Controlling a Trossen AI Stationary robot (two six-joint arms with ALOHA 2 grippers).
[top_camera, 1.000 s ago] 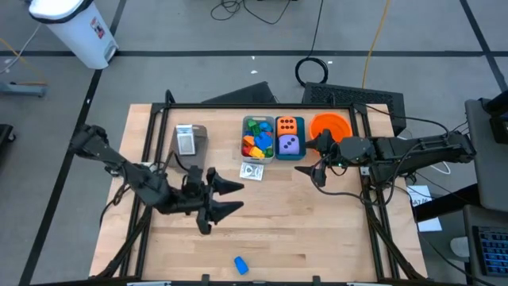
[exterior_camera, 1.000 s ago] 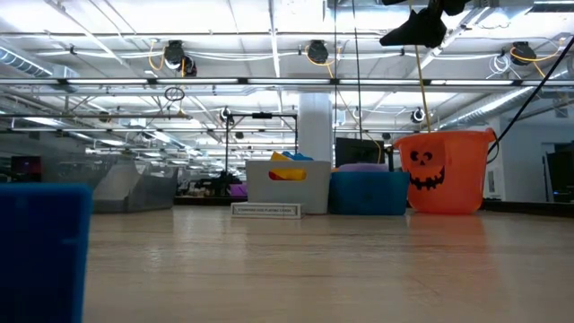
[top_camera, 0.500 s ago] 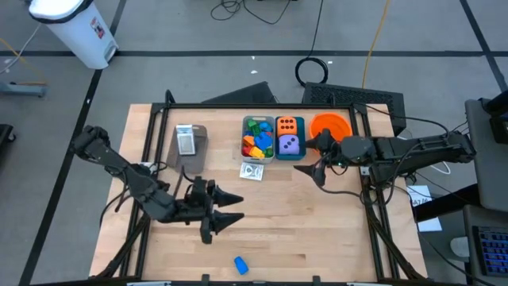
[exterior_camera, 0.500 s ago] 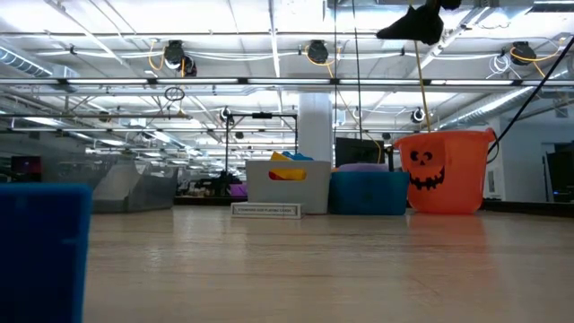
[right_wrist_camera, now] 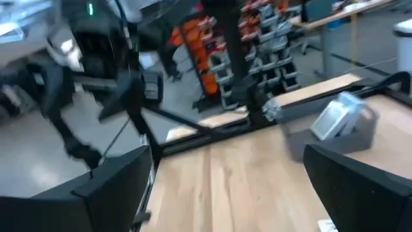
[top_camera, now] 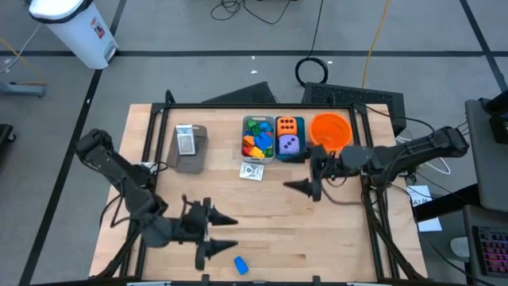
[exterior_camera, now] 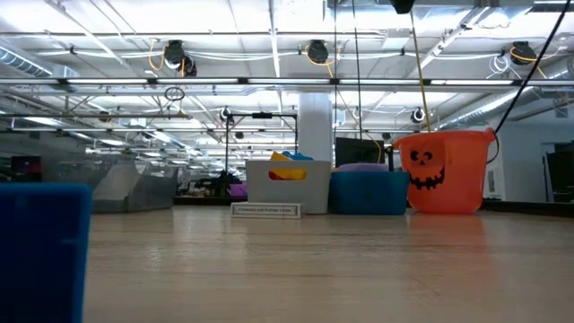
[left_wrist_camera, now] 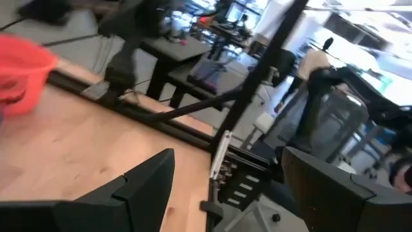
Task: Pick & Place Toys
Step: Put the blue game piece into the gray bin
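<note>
1. Closest to the front edge of the table (top_camera: 317, 246) sits a lone blue brick (top_camera: 240, 264). It's the big blue block filling the near corner of the low view (exterior_camera: 43, 251). I'd say that's the piece to grab now.

2. The left gripper (top_camera: 222, 233) hangs just behind and a bit left of that brick, fingers spread apart with nothing between them. The left wrist view shows the table's edge and the floor beyond between its fingers (left_wrist_camera: 145, 187). To do this well, I'd bring it right over the brick before dropping, so one finger lands on each side. The brick is small and lies at an angle, so turn the wrist to match or it'll probably skid away.

3. The right gripper (top_camera: 305, 187) is farther back on the right side, also wide open and empty, pointing toward the table's middle. I'd keep it parked so the arms don't cross.

4. Next back, a white packet (top_camera: 252, 171) lies flat, just in front of the bins.

5. Behind it, the grey bin (top_camera: 247, 153) holds mixed coloured bricks (top_camera: 255, 139), and the teal bin (top_camera: 302, 151) touching it holds the orange die (top_camera: 288, 125) and purple die (top_camera: 290, 144). That grey bin looks like the drop spot.

6. The orange bucket (top_camera: 330, 129) sits to their right. A separate grey bin with a packet in it (top_camera: 187, 143) sits off to the left.
</note>
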